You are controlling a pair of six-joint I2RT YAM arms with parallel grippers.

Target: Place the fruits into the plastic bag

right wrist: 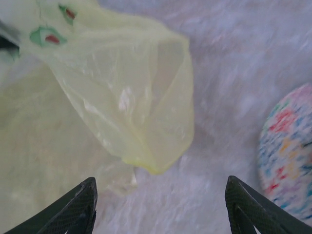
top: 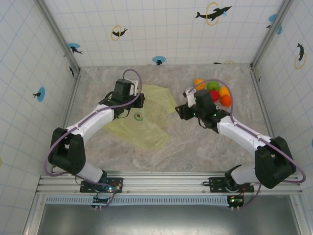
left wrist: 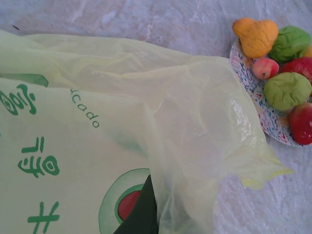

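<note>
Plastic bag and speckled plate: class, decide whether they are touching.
Cannot tell. Left wrist view: the plastic bag overlaps the rim of the plate, possibly just in front. Right wrist view shows bare table between them, but only partly.

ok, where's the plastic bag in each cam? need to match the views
Top external: plastic bag lies mid-table between the two arms, image-left of the fruits.
Left wrist: the bag covers the left and middle; the speckled plate with fruits is at the upper right.
Right wrist: the bag is at the upper left, and the plate's edge at the right.
Shared landmark: the plate, just past the bag's loose end.
</note>
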